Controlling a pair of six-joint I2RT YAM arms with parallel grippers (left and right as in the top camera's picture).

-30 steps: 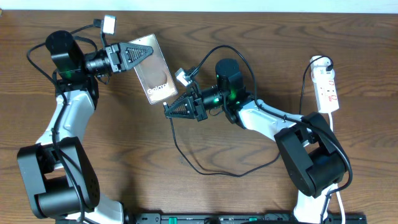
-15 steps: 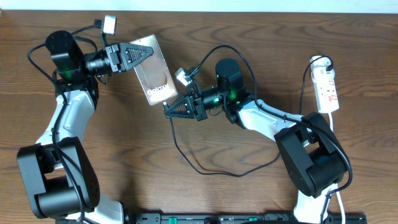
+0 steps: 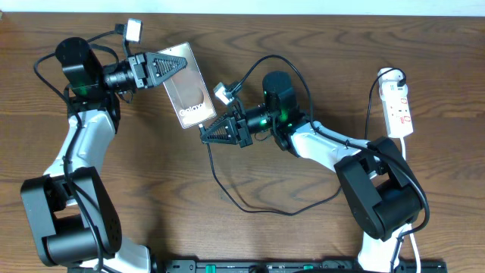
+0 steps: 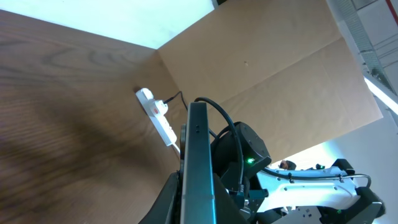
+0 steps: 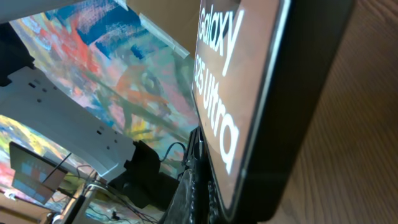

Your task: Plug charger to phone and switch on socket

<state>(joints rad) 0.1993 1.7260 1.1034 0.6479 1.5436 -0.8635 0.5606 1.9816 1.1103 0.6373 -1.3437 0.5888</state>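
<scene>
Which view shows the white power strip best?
The overhead view: the power strip lies in plain sight, seen from above. The left wrist view shows it small and distant; the right wrist view misses it.

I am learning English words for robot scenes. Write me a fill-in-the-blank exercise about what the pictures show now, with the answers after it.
1. The left gripper is shut on the ___, a dark slab with white lettering.
2. The charger lies in a loose loop, and its colour is ___.
3. The socket lies far out on the robot's ___ side.
Missing words: phone; black; right.
</scene>
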